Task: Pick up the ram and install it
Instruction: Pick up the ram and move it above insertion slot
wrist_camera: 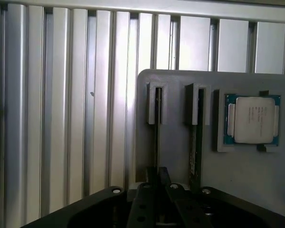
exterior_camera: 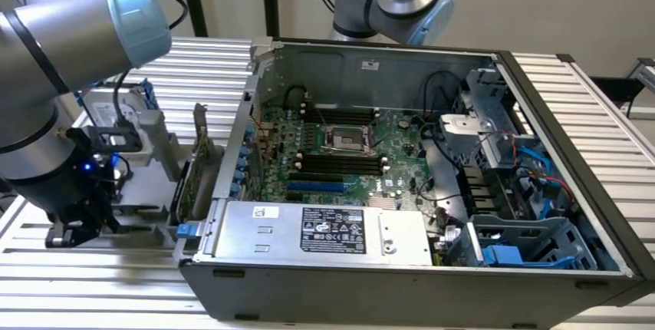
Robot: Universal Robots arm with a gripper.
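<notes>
The gripper (wrist_camera: 157, 179) is at the middle of the ram (wrist_camera: 157, 133), which stands on edge in the grey holder (wrist_camera: 247, 180), in the slot nearest the holder's edge, away from the processor (wrist_camera: 253, 119); whether it is clamped or released I cannot tell

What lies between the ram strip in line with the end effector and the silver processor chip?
In the wrist view, a second edge-on strip stands in its own slot of the grey holder between the ram and processor.
</notes>
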